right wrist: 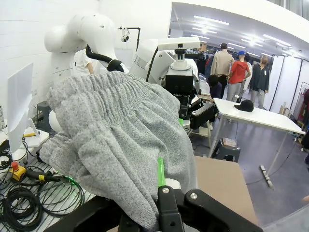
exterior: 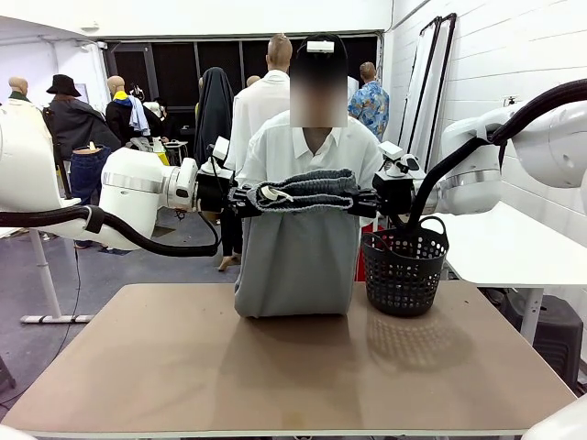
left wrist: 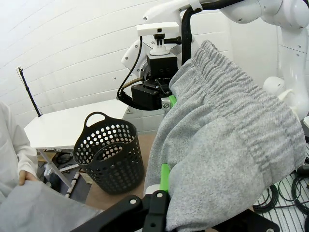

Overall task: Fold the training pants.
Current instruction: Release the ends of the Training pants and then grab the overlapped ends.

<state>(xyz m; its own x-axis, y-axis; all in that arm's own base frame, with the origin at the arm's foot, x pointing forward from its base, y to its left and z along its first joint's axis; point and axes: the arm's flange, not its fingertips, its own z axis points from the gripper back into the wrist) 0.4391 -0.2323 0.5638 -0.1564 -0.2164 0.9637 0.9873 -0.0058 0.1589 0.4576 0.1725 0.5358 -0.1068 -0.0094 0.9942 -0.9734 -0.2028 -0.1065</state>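
Training pants (exterior: 295, 266): heathered light grey, finely speckled at the waistband. Basket (exterior: 404, 270): black, with an all-over pattern of round holes. Desk (exterior: 303, 376): light brown. Side desk (exterior: 523, 243): white. Person's shirt (exterior: 275, 151): plain white. Robot arms (exterior: 133, 188): white, with black cables (exterior: 101, 223). Left hand (left wrist: 166, 193) and right hand (right wrist: 166, 188): black, pads bright green. Far wall (left wrist: 72, 48): white. Floor (exterior: 174, 284): grey-purple.

- You get bright, even light; ceiling lamps (right wrist: 211, 19) glow in the right wrist view.
- Below the right gripper (exterior: 363, 200), you see the basket (exterior: 404, 270) throw a dotted shadow across the counter (exterior: 275, 385).
- Your wrist views bend toward their edges.
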